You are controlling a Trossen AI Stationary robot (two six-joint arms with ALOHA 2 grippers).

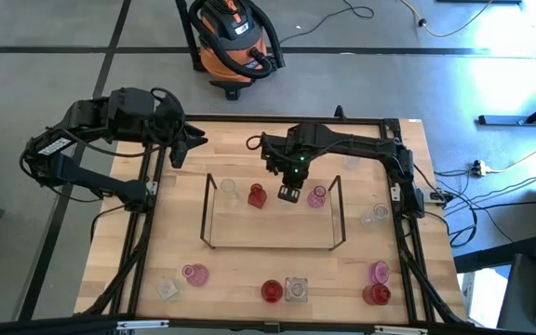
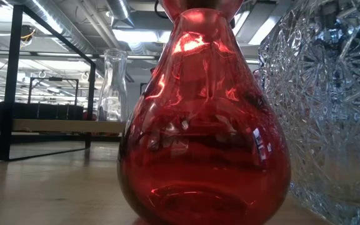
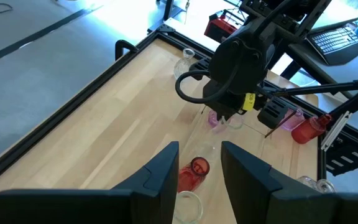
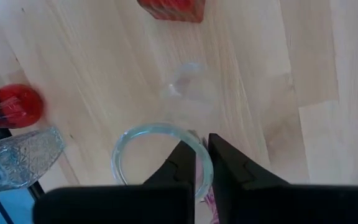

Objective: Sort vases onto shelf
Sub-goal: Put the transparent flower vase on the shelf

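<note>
My right gripper hangs over the wire shelf, fingers pointing down, between a red vase and a pink vase. It is shut on a clear vase, seen from above in the right wrist view. A second clear vase stands at the shelf's left end. My left gripper waits open near the table's far left corner, well away from any vase. In the left wrist view the right gripper shows beyond the red vase. My right gripper pinches the clear vase by its rim, coming from above and pointing down. One finger looks to be inside the mouth and the other outside. The vase stands upright under the fingers. I cannot tell whether its base is on the table.
More vases stand along the near edge: clear, pink, red, cut glass, pink, red. Clear ones sit at the right. A black frame edges the table.
</note>
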